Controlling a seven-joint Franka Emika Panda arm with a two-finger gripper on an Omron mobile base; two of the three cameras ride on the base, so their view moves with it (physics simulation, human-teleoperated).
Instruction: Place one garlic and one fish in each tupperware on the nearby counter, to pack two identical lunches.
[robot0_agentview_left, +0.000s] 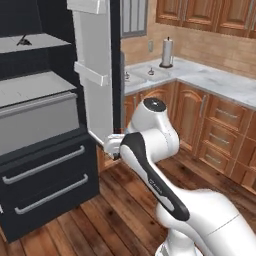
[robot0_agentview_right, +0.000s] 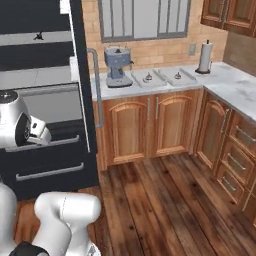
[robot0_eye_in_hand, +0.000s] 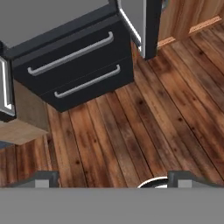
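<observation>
1. The two tupperware trays sit side by side on the marble surface (robot0_agentview_right: 225, 75) beside the coffee machine (robot0_agentview_right: 116, 66): the left tray (robot0_agentview_right: 146, 77) and the right tray (robot0_agentview_right: 176, 75). Each holds a small dark item, too small to identify. In the left base view they show as one tray (robot0_agentview_left: 129, 77) and another (robot0_agentview_left: 152, 73), near the paper towel roll (robot0_agentview_left: 166, 52).
2. A small dark object (robot0_agentview_right: 38, 36) lies on an upper grey shelf of the open fridge (robot0_agentview_right: 45, 150); it is too small to tell what it is. The same speck appears in the left base view (robot0_agentview_left: 23, 42).
3. The fridge door (robot0_agentview_left: 95, 70) stands open, swung toward the wooden cabinets (robot0_agentview_right: 145, 127).
4. The hand view looks down on the plank floor (robot0_eye_in_hand: 144, 127) and the dark fridge drawers (robot0_eye_in_hand: 74, 65) with their two bar handles.
5. The fingers (robot0_eye_in_hand: 43, 178) show at the bottom of the hand view, set wide apart with nothing between them; the gripper (robot0_eye_in_hand: 114, 180) hangs above the floor.
</observation>
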